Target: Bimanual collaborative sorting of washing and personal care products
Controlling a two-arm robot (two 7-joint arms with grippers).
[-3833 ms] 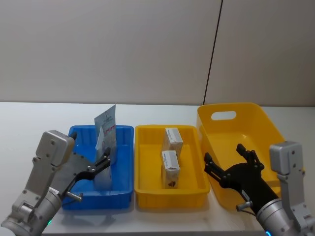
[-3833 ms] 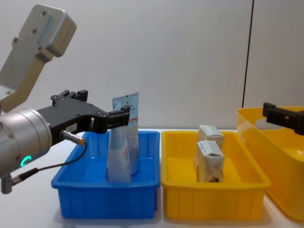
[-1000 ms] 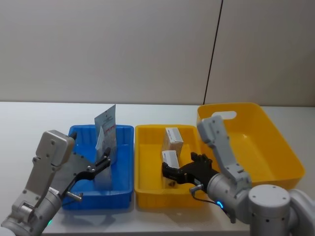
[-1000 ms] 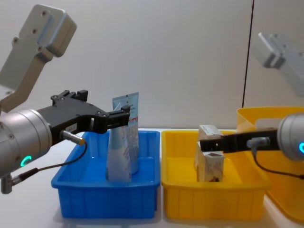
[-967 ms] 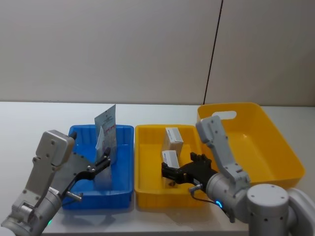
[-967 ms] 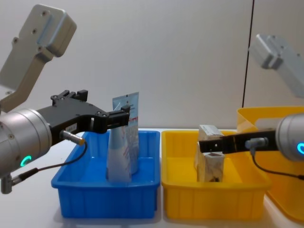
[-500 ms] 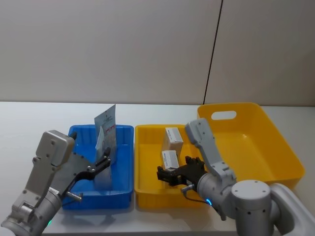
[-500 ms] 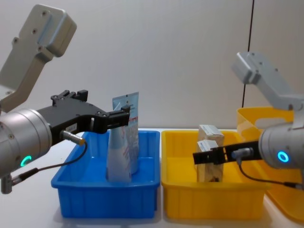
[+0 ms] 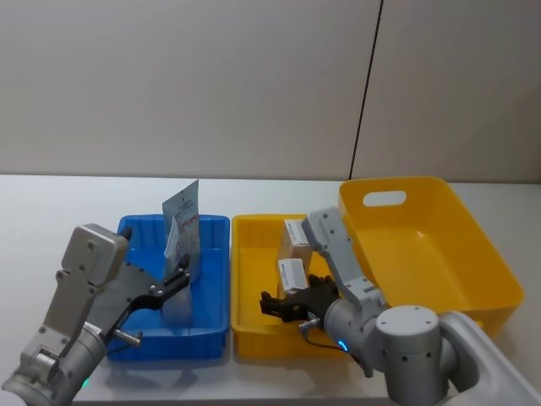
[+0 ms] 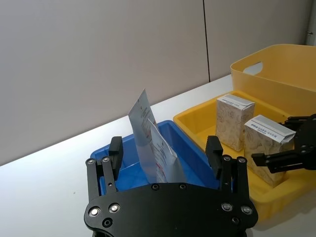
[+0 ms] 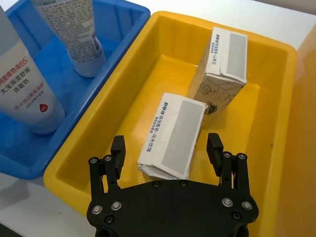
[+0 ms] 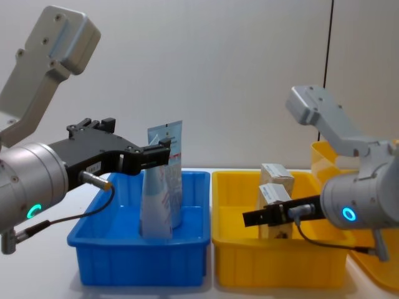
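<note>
Left gripper (image 12: 163,152): we see it at the lower left of the head view, pointing at the blue tray. Its jaws stand wide and hold nothing. In the chest view its fingertips sit level with the upper part of the tubes.
Right gripper (image 11: 166,143): we find it at the lower middle of the head view, at the near end of the small yellow tray. Its jaws are wide, one finger on each side of the nearer carton, and its wrist view shows a gap on both sides.
Tubes (image 9: 180,241): two of them stand cap-down in the blue tray, left of centre in the head view. One is just behind the other, and the rear one rises higher.
Nearer carton (image 11: 173,133): it stands in the small yellow tray, at the centre of the head view.
Farther carton (image 11: 222,59): it stands in the same tray, just behind the nearer one.
Blue tray (image 9: 211,222): it sits left of centre, just beside the small yellow tray.
Small yellow tray (image 9: 254,279): it lies between the blue tray and the yellow basket.
Yellow basket (image 9: 439,254): it sits at the right of the head view, with a handle slot in its far wall.
Worktop (image 9: 68,203): it is white and carries all three containers.
</note>
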